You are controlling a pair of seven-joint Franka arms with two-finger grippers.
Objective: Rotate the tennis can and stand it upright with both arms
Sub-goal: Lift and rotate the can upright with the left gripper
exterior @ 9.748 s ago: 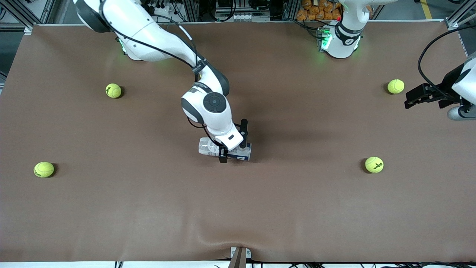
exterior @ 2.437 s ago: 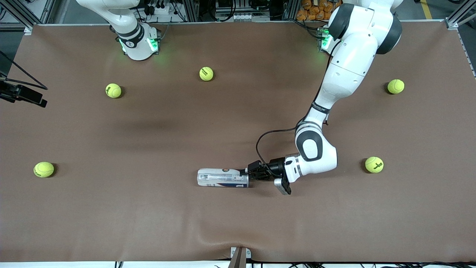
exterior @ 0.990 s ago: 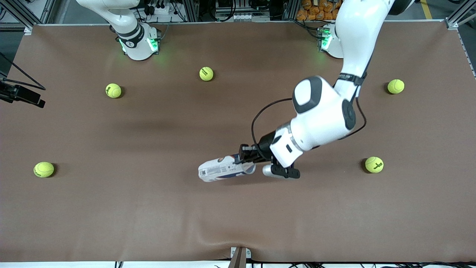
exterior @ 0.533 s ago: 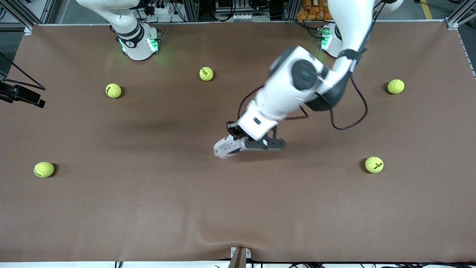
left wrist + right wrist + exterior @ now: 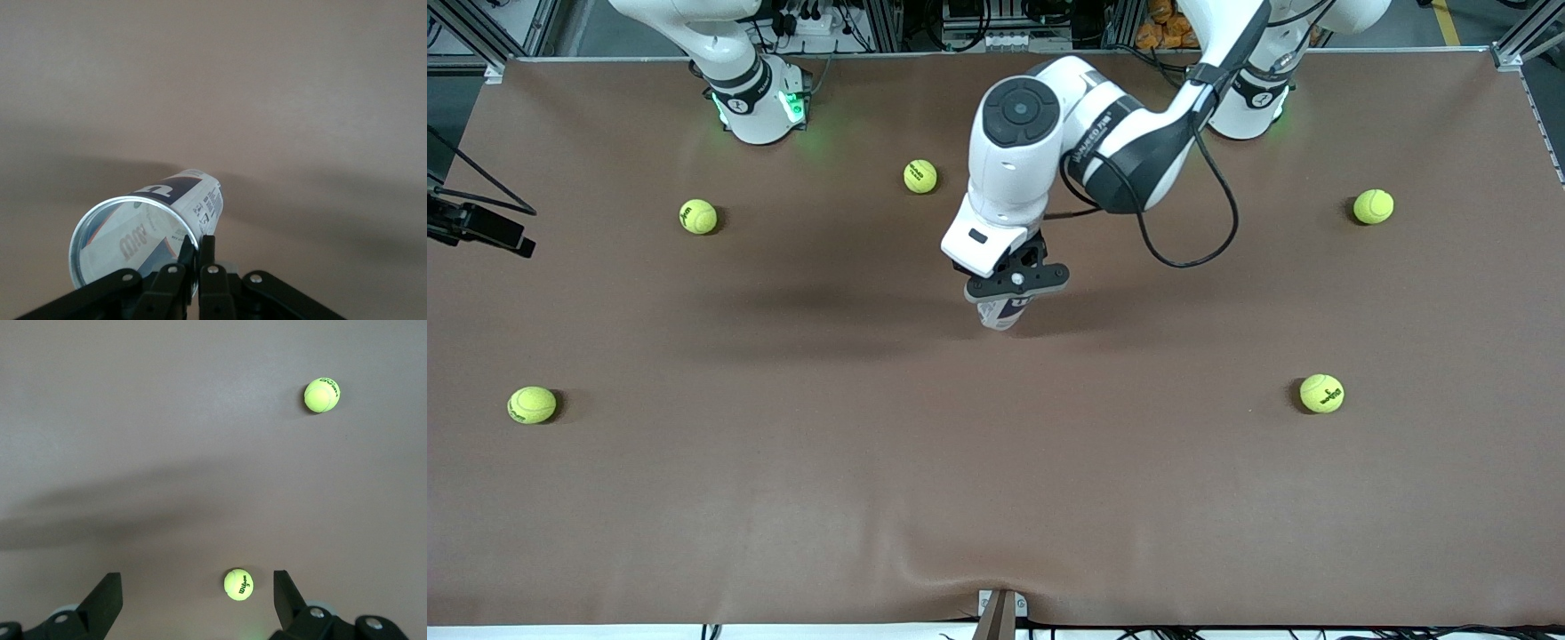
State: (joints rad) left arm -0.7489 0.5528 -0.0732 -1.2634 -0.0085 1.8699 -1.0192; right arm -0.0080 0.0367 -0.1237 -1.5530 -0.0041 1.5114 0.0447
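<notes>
The tennis can, clear with a white and navy label, hangs steeply tilted, almost upright, over the middle of the table. My left gripper is right above it, shut on its silvery rim. In the left wrist view the gripper pinches the rim with one finger inside the open mouth, and the can points down toward the table. Whether its lower end touches the table I cannot tell. My right gripper waits open and empty at the right arm's end of the table; it also shows in the right wrist view.
Several tennis balls lie on the brown table: one near the robots' bases, one and one toward the right arm's end, one and one toward the left arm's end. Two balls lie under the right gripper.
My left arm has lifted the can by its rim from lying nearly flat to almost upright and carried it toward the robots' bases. The right arm has let go of the can and moved up and away.
</notes>
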